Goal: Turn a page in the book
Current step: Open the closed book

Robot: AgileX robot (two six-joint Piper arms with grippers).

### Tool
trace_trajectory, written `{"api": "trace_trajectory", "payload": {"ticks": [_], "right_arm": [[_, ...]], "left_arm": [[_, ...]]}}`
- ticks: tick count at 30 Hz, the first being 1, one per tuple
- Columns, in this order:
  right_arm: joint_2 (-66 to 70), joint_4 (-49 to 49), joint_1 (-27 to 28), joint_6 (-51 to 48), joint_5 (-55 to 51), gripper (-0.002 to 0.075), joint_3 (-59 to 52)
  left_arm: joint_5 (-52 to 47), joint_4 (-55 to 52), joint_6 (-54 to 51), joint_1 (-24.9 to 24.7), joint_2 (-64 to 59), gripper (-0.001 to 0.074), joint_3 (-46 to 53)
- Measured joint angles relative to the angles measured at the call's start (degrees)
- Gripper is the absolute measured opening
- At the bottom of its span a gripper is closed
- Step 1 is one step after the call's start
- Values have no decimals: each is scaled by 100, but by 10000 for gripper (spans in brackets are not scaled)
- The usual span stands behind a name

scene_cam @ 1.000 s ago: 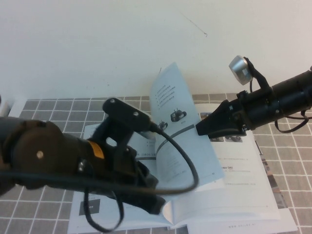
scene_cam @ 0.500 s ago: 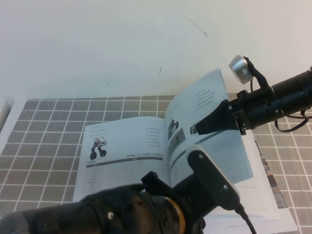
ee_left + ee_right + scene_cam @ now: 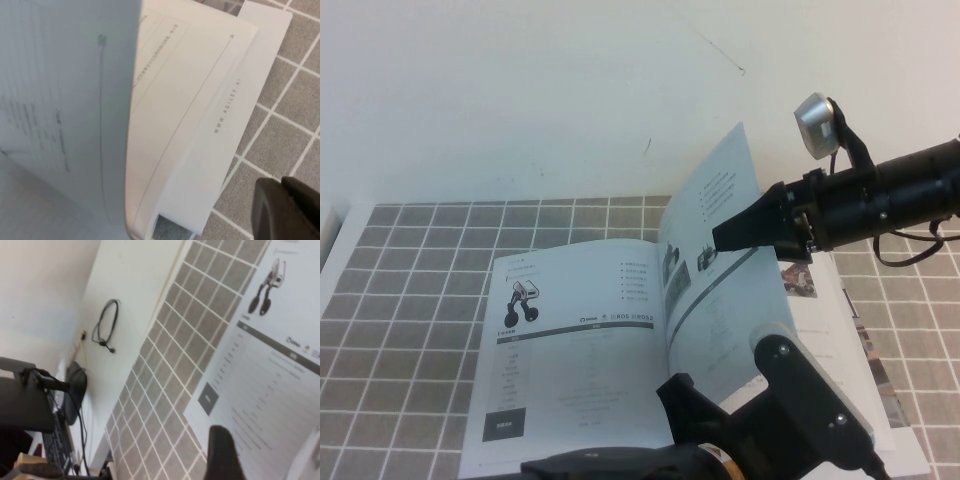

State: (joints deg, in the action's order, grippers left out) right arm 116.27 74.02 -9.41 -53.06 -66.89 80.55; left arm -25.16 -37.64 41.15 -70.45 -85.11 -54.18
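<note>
- Since a second ago the page [image 3: 715,255] has swung from leaning left over the spine to standing up, tilted right; left arm dropped to the bottom edge.
- Right hand [image 3: 717,240] is at the page's face, jaws spread, gripping nothing, probably just propping it.
- Left hand [image 3: 287,210]: shut, holding nothing, near the corner of the book [image 3: 570,350] on the surface [image 3: 410,260].

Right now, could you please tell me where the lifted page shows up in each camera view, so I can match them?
High view: the page stands raised right of centre, the right gripper at its face.
Left wrist view: the page fills the left half, curling over; left gripper in the corner.
Right wrist view: not identifiable.
Shared landmark: the grey tiled mat.
</note>
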Motion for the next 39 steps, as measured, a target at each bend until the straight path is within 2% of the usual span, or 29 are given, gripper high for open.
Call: {"api": "trace_trajectory", "payload": {"ticks": [8, 17, 20, 28, 39], "right_arm": [[0, 110, 0, -46, -18, 406, 0], [0, 137, -10, -56, -27, 406, 0], [0, 137, -20, -56, -27, 406, 0], [0, 137, -32, -59, -27, 406, 0], [0, 137, -32, -69, -40, 406, 0]], "left_arm": [[67, -230, 391, 0, -14, -4, 0], [456, -2236, 2303, 0, -361, -4, -10], [283, -2772, 2768, 0, -605, -4, -90], [-623, -3147, 2898, 0, -832, -4, -235], [-935, -3159, 2898, 0, -832, -4, -235]]}}
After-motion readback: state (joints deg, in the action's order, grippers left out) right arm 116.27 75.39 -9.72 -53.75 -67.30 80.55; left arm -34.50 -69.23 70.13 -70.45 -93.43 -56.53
